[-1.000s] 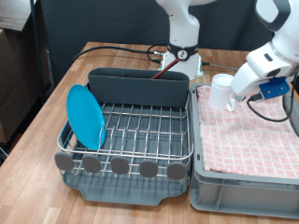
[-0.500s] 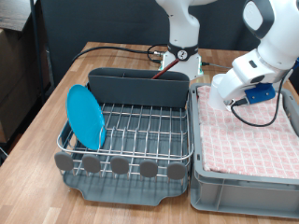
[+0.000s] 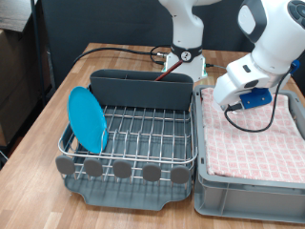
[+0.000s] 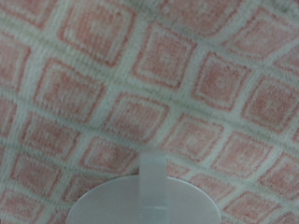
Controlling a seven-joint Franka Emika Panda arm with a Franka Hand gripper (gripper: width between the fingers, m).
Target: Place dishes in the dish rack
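Note:
The light-blue plate (image 3: 88, 119) stands on edge at the exterior view's left end of the silver wire dish rack (image 3: 129, 153). A thin reddish-brown stick (image 3: 170, 74), possibly the wooden spoon, shows at the rim of the rack's grey utensil compartment (image 3: 133, 91). My gripper (image 3: 227, 92) is open by the white mug (image 3: 220, 93) over the left edge of the cloth-lined bin, close to the rack's right side. In the wrist view the mug (image 4: 149, 196) shows above the pink checked cloth (image 4: 140, 84). The fingers do not show there.
The grey bin (image 3: 248, 196) lined with pink checked cloth (image 3: 253, 143) stands to the right of the rack. The robot base (image 3: 186, 57) and cables are behind the rack. Grey round discs (image 3: 122, 169) line the rack's front. The wooden table (image 3: 38, 124) extends to the left.
The arm has moved to the exterior view's left, from over the bin's back towards the rack's edge. Plate and rack have not moved.

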